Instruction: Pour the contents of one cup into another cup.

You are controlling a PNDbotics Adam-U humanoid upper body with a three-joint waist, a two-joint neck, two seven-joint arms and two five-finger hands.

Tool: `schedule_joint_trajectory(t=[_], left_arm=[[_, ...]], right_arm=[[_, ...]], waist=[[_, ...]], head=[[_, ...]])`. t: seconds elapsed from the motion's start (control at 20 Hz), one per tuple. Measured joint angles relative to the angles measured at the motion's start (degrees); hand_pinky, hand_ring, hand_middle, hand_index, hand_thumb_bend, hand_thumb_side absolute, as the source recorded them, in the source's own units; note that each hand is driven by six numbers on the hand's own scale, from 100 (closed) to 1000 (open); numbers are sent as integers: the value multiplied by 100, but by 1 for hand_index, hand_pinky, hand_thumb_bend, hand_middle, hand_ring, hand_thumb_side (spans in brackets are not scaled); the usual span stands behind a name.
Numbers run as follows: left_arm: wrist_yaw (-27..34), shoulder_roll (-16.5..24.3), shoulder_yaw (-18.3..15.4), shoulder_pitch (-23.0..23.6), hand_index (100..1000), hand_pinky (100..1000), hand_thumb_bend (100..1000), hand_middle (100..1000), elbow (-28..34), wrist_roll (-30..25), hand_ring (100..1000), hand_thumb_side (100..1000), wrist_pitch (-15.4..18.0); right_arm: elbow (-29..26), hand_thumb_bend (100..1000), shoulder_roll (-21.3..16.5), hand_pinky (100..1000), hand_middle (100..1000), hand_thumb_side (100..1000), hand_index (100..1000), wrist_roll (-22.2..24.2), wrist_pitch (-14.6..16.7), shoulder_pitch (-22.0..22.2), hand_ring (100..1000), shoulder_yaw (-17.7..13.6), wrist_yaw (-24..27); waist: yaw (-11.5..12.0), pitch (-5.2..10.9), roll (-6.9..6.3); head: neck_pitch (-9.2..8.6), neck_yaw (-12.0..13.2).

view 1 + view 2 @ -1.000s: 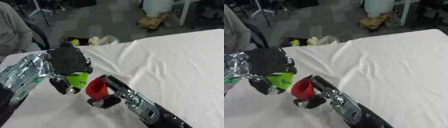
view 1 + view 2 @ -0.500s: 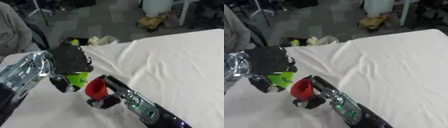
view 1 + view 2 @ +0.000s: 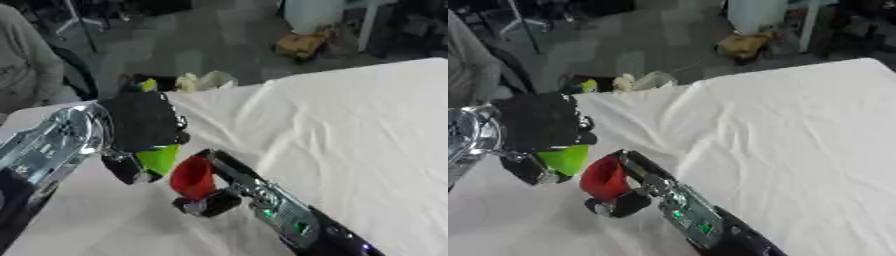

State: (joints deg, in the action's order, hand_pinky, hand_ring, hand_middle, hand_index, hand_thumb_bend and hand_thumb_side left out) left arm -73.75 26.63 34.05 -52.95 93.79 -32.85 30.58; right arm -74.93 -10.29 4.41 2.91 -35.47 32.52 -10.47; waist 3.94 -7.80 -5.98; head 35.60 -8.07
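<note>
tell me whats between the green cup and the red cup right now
Nothing. The green cup in the left hand and the red cup in the right hand sit side by side, only a sliver of white tablecloth showing between them in the left eye view.

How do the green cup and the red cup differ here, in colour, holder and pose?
The green cup is lime; the red cup is red. The green cup hangs under the left robot hand, largely covered by it; the red cup sits in the right robot hand, tipped sideways with more of its side showing. Both are held above the white cloth, side by side.
</note>
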Motion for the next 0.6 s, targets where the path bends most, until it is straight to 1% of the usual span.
schedule_joint_trajectory(t=[0.4, 0.6], left_arm=[[-17, 0, -1, 5, 737, 520, 100, 250, 0, 19, 100, 456, 19], [100, -19, -87, 87, 742, 515, 100, 277, -45, 39, 100, 458, 39]], right_arm=[[-10, 100, 0, 435, 100, 100, 261, -3, -2, 0, 187, 0, 3], [-13, 100, 0, 435, 101, 100, 262, -19, -10, 0, 188, -1, 6]], waist=[[1, 0, -5], [3, 0, 11]], head=[[0, 6], [-1, 6]])
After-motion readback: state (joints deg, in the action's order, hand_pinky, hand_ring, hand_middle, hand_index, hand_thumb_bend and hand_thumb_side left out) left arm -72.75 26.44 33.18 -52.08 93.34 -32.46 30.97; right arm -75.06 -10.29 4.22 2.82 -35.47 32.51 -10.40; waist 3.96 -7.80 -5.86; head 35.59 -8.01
